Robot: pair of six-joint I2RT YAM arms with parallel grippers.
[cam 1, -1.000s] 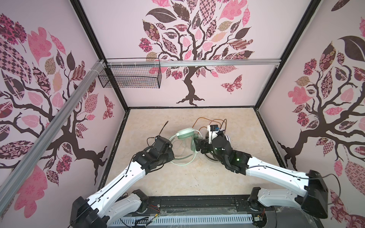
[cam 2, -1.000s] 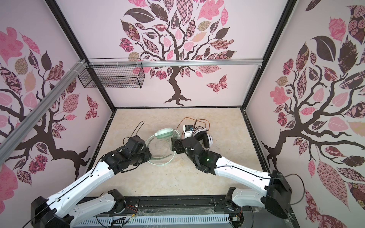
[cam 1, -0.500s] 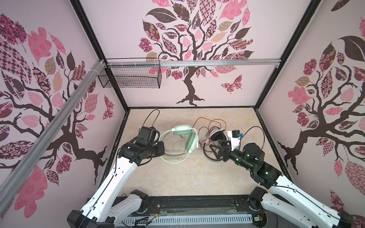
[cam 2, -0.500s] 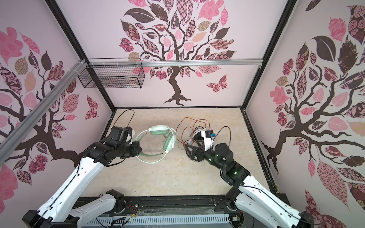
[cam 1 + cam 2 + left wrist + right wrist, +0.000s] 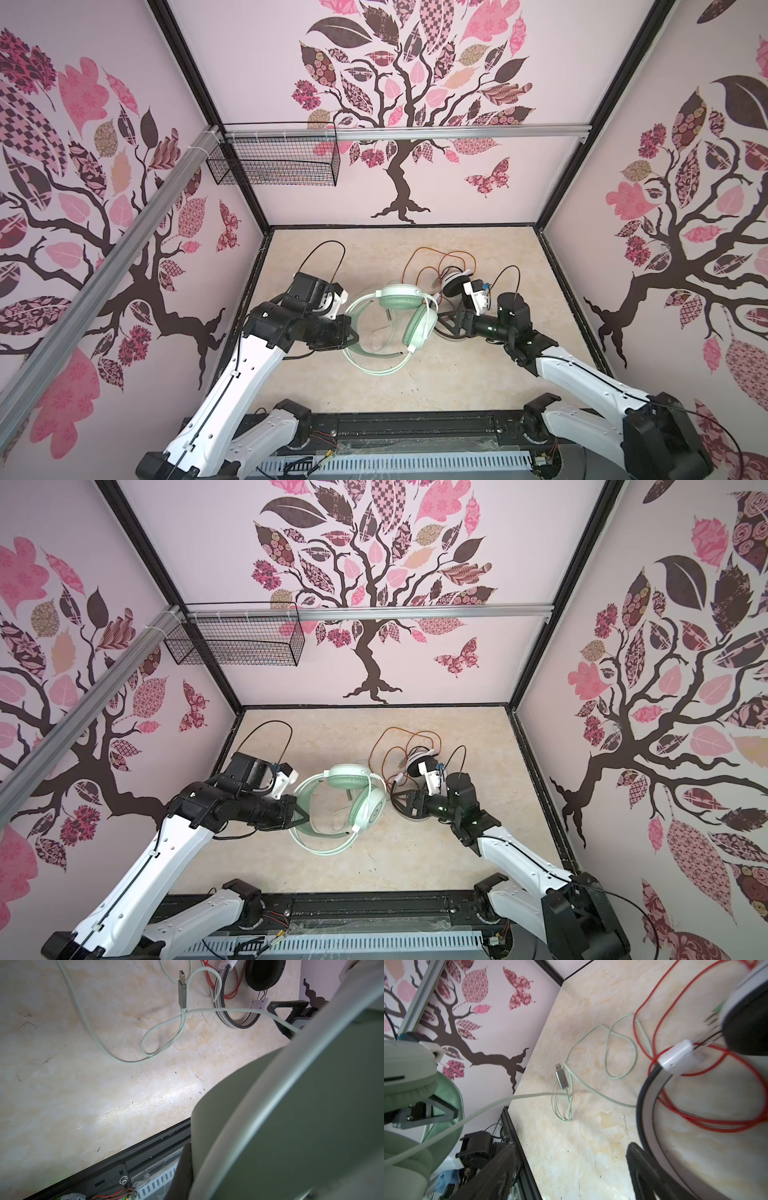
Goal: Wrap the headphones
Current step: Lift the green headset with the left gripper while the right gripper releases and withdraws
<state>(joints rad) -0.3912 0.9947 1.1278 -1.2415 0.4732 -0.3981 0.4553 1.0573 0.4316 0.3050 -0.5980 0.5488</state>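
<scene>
Winding of the pale cord [image 5: 612, 1057] onto the mint-green headphones [image 5: 419, 330] looks to be the step in hand, and none of it is done yet. The cord lies in loose loops on the table [image 5: 415, 386], with its metal USB plug [image 5: 561, 1079] flat among them. The left gripper [image 5: 352, 332], left of centre in both top views, has its fingers clamped on the mint headband. The right wrist view suggests the pair is raised, since one span of cord slants from it down to the table. The right gripper [image 5: 444, 326], just right of centre, has its fingers spread wide with nothing between them. It sits low beside the white headphones [image 5: 455, 284], whose grey headband passes close by one finger [image 5: 637, 1172]. To do this well, I would have the right fingers take the pale cord on that free slanting span or near the plug. They could then lay even turns round the mint headband while the left holds the pair steady against swinging. The trouble is the tangle: the pale loops cross the orange-red cord [image 5: 675, 1109] and meet the white pair's headband, over or under I cannot tell. A hard pull may therefore drag that pair along or catch on the white end piece of its headband. A wire basket [image 5: 274, 162] hangs at the upper left of both top views, well apart from the work.
</scene>
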